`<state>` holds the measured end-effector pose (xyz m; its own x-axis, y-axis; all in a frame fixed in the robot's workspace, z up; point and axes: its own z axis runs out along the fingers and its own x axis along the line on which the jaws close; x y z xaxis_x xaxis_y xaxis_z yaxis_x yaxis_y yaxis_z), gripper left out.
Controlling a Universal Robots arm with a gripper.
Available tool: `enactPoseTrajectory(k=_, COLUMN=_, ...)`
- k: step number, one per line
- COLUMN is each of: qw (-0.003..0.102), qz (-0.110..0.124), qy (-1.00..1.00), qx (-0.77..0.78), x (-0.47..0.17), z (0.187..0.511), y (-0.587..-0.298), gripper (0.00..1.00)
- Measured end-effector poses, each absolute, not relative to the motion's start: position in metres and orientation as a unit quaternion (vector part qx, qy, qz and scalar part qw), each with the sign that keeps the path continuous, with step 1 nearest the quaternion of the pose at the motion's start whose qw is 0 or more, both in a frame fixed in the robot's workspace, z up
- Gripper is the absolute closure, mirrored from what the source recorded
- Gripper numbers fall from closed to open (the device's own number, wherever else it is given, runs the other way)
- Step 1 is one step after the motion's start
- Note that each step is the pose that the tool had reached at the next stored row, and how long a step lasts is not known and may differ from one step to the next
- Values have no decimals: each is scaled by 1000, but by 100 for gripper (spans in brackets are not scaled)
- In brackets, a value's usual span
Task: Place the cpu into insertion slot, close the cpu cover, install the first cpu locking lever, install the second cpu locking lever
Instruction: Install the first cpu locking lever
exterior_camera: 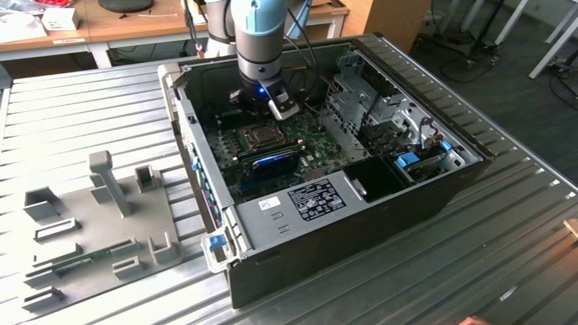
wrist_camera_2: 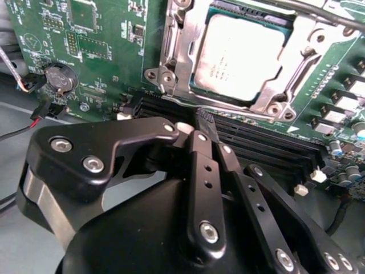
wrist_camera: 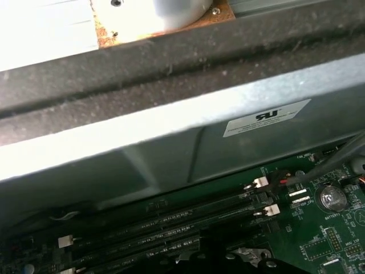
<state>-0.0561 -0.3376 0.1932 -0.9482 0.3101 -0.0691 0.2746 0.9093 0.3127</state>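
Exterior view: arm [exterior_camera: 257, 34] points straight down into the case [exterior_camera: 434, 196], gripper [exterior_camera: 264, 103] just beside the insertion slot [exterior_camera: 264, 137]. Second wrist view: gripper clenched, empty, over memory slots [wrist_camera_2: 256, 142]; cpu [wrist_camera_2: 239, 54] seated, framed by cpu cover [wrist_camera_2: 177, 57]. First wrist view: case wall alongside memory slots.

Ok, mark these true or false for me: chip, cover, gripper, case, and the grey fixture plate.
1. The small pale silvery-tan square cpu sits in the dark square insertion slot. True.
2. The thin silvery metal cpu cover stands upright. False: it lies down, framing the cpu.
3. The black gripper holds the cpu. False: it is shut on nothing, over the long black memory slots.
4. The open dark computer case lies on a ribbed metal table. True.
5. The grey fixture plate lies at the exterior view's right of the case. False: left.
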Motion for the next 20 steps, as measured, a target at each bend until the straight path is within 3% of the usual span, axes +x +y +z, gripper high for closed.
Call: enactPoseTrajectory(k=20, qw=57, qz=160, qy=974, qx=151, x=-55, z=195, y=-338, gripper=90)
